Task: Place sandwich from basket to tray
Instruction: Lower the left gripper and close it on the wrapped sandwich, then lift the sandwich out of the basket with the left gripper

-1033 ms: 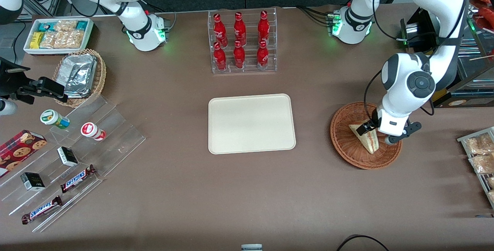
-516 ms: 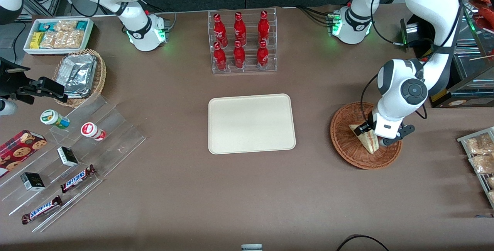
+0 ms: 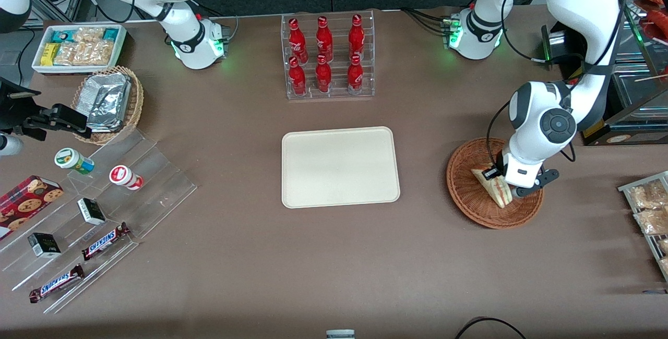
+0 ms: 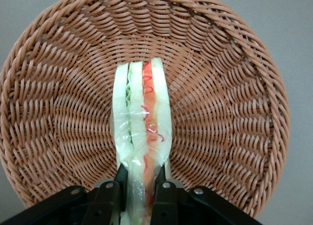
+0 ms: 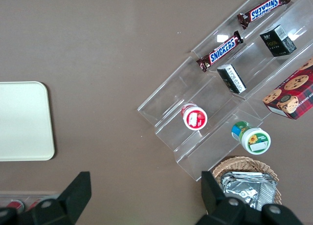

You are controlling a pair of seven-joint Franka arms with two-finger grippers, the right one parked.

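Brown wicker basket [image 3: 472,198] holds the sandwich [image 4: 142,132], standing on edge w/ its bread sides facing out, so your gripper [image 4: 140,186] can pinch it. Its fingers [image 4: 120,178] are closed snug on the bread. The tray [image 3: 339,167] waits nearby on the table [image 3: 334,261].

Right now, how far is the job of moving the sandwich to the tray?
Early stage. Done: the hand has reached into the basket, and its fingers sit on both sides of the sandwich. In hand: the grasp; the sandwich lies in the basket, not lifted. Left: lift it, carry it to the tray, which holds nothing, and release.
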